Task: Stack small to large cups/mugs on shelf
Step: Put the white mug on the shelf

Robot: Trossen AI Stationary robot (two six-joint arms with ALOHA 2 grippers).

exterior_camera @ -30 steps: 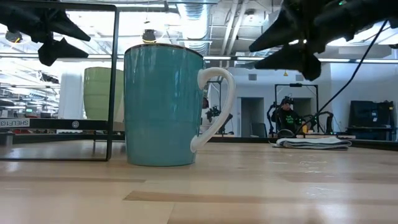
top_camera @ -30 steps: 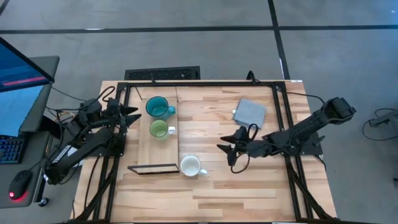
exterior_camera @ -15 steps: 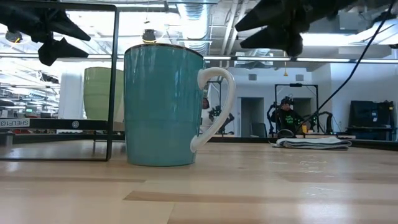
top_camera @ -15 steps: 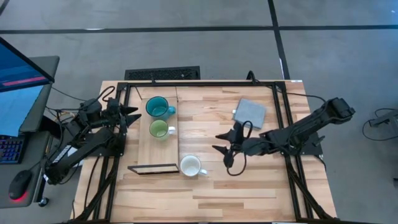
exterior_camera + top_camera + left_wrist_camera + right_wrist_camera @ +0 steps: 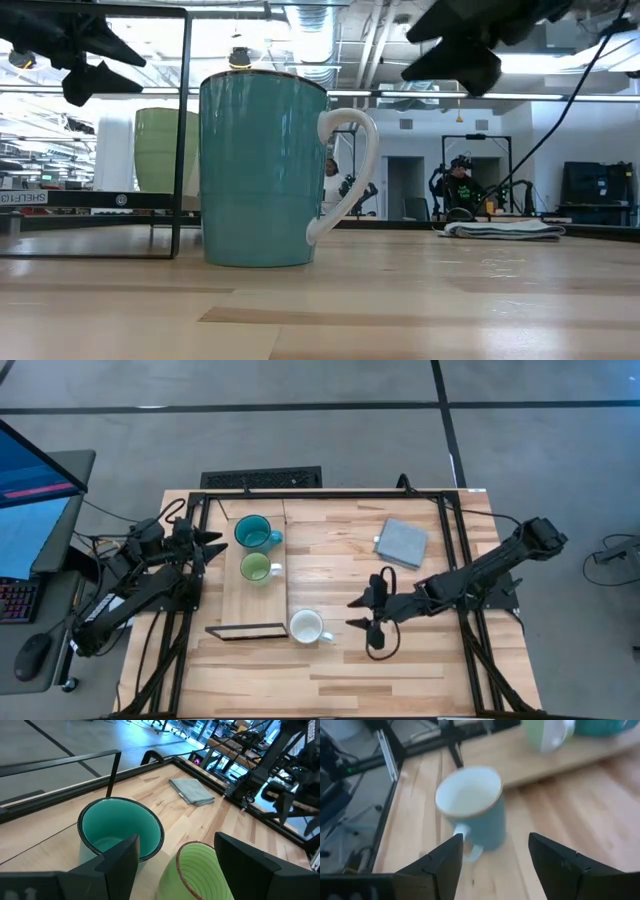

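Two mugs stand on the light-wood shelf (image 5: 233,595): the teal mug (image 5: 253,532) (image 5: 120,827) and the smaller green mug (image 5: 256,567) (image 5: 200,865). The third mug (image 5: 306,627) (image 5: 471,805) (image 5: 265,170), white inside and teal outside, stands on the tabletop beside the shelf's black end frame (image 5: 245,630). Its white handle points toward the table's right. My right gripper (image 5: 353,613) (image 5: 496,840) (image 5: 408,55) hovers open just right of this mug, above the table. My left gripper (image 5: 215,543) (image 5: 177,840) waits open at the shelf's left, facing the teal and green mugs.
A folded grey pad (image 5: 402,541) (image 5: 500,228) lies on the table's far right part. A black metal frame (image 5: 320,495) runs around the tabletop. Bare wood stretches between the shelf and the pad. A monitor and keyboard stand left of the table.
My right gripper has moved toward the table's near edge, coming nearer to the white-inside mug, and has turned a little on the way. The mugs and my left arm have stayed where they were.
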